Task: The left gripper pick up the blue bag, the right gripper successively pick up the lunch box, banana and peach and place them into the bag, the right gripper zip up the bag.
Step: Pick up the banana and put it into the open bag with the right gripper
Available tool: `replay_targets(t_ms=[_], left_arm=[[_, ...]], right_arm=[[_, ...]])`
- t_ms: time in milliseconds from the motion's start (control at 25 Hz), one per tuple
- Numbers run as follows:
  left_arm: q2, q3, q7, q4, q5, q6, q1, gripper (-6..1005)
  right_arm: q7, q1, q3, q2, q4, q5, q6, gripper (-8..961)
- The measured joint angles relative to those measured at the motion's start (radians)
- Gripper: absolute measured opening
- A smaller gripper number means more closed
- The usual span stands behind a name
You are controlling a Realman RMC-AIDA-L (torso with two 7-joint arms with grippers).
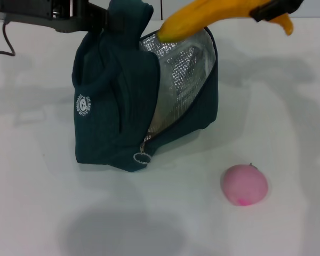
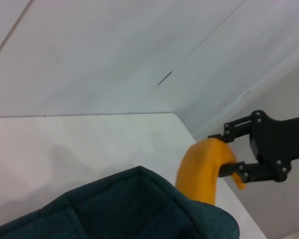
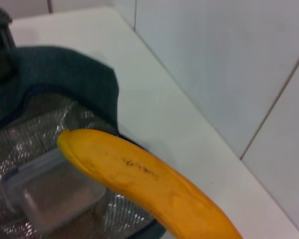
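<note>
A dark blue bag (image 1: 122, 106) stands upright on a white table (image 1: 288, 106), its silver-lined mouth unzipped and gaping toward the robot's right. The left gripper (image 1: 93, 21) reaches in from the far left and meets the bag's raised top flap; its fingers are clamped on the fabric. The right gripper (image 2: 229, 154) hovers above the bag's open side, its black fingers closed around one end of a yellow banana (image 1: 213, 16). The banana tilts downward, its free tip just over the opening. Inside the bag, a clear lunch box (image 3: 55, 191) lies on the foil lining. A pink peach (image 1: 244, 185) rests on the table, near the bag's right front corner but apart from it.
</note>
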Motion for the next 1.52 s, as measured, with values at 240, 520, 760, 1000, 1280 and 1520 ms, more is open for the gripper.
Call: replay_targets(t_ms=[240,520,760,1000,1280,1520], left_arm=[[-0.002,0.001,0.001,0.000,0.000,-0.001,-0.001,42],[-0.007,0.006,0.001,0.000,0.000,-0.001,-0.002,42],[-0.010,0.007,0.003,0.000,0.000,-0.001,-0.003,42],[-0.014,0.008,0.004,-0.002,0.003,-0.002,-0.003,42],[-0.019,0.008,0.004,-0.003,0.004,-0.003,-0.005,42],[-0.021,0.008,0.005,-0.003,0.009,-0.003,-0.005,42]], right_arm=[[-0.001,0.035,-0.038,0.043,0.012,-0.043,0.001,508],[-0.009,0.069,-0.080,0.078,0.013,-0.045,0.008,517],[-0.012,0.116,-0.120,0.090,0.055,-0.045,0.021,525],[-0.025,0.154,-0.178,0.093,0.103,-0.035,0.072,532],[-0.042,0.171,-0.263,0.099,0.138,0.026,0.127,541],[-0.046,0.170,-0.346,0.103,0.139,0.046,0.182,548]])
